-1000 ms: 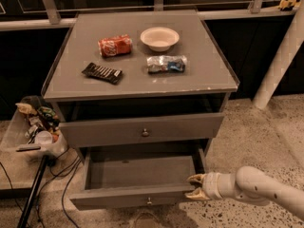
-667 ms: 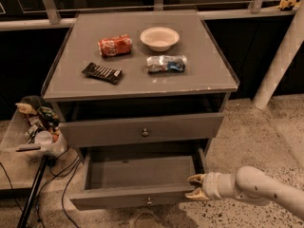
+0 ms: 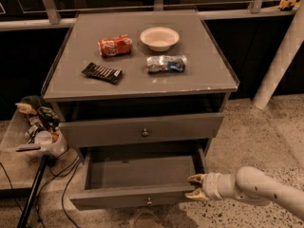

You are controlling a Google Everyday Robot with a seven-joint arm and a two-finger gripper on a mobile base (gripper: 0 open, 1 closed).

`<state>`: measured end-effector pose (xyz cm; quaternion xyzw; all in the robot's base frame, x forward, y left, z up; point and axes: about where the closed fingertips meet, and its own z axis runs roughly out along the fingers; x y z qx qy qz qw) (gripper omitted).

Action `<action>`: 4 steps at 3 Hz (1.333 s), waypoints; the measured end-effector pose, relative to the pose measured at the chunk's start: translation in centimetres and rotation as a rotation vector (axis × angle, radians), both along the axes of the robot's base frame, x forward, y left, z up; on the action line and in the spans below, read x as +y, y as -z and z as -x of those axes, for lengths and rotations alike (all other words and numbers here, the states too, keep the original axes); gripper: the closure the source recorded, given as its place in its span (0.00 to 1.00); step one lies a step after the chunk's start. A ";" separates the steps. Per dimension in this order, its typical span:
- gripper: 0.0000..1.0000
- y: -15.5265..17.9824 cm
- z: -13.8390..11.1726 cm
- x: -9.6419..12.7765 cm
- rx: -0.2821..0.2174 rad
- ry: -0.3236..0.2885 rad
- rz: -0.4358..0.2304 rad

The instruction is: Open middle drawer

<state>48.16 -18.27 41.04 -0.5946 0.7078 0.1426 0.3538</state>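
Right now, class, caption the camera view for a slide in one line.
Gripper at the right front corner of the pulled-out middle drawer; a bowl sits on the cabinet top.

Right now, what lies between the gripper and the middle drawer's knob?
Camera view: only bare grey front of the middle drawer separates its knob from the gripper at the front's right end.

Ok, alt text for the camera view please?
The gripper sits at the right front corner of a pulled-out grey drawer, under another drawer. On the cabinet top: a red can, white bowl, chocolate bar and snack packet.
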 end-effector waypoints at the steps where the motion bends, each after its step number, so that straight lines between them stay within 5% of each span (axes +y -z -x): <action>1: 0.38 0.0 0.0 0.0 0.000 0.000 0.000; 3: 0.84 0.1 1.6 -0.3 0.010 -0.008 -0.013; 4: 1.00 -0.1 3.3 -0.5 0.008 -0.016 -0.027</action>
